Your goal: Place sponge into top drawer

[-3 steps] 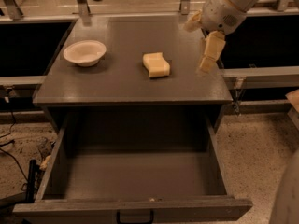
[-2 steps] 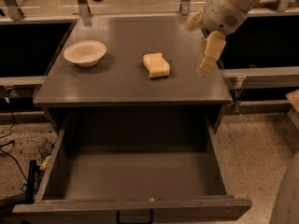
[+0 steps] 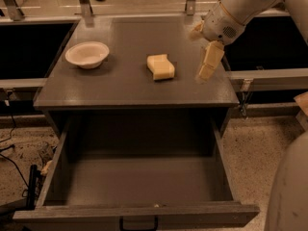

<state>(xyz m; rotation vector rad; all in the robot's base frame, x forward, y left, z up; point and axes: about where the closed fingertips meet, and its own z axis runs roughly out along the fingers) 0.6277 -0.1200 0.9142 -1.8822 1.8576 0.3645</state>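
Claw: the claw (image 3: 202, 47) hung at the upper right of the frame, above the right part of the bench top, at the end of a pale arm that came in from the top right corner.
Claw state: its two cream fingers (image 3: 210, 61) stood apart with nothing between them, so it was open and empty.
Claw and sponge: the lower finger pointed down toward the bench surface, to the right of the sponge and clear of it.
Sponge: the sponge (image 3: 160, 67), a pale yellow block with wavy sides, lay flat on the bench top a little right of centre, touched by nothing but the bench.
Top drawer: the top drawer (image 3: 144, 182) filled the lower half of the frame, pulled well out from under the bench top, its dark floor bare.
Drawer front: the flat front panel ran along the bottom edge, with a small black handle (image 3: 138, 224) at its centre.
Bench: the bench (image 3: 130, 35) was dark grey-brown and occupied the middle of the frame.
Bowl: a cream round bowl (image 3: 87, 55) sat upright on the left part of the bench top, well apart from the sponge.
Floor: speckled floor (image 3: 250, 148) showed to the right of the drawer.
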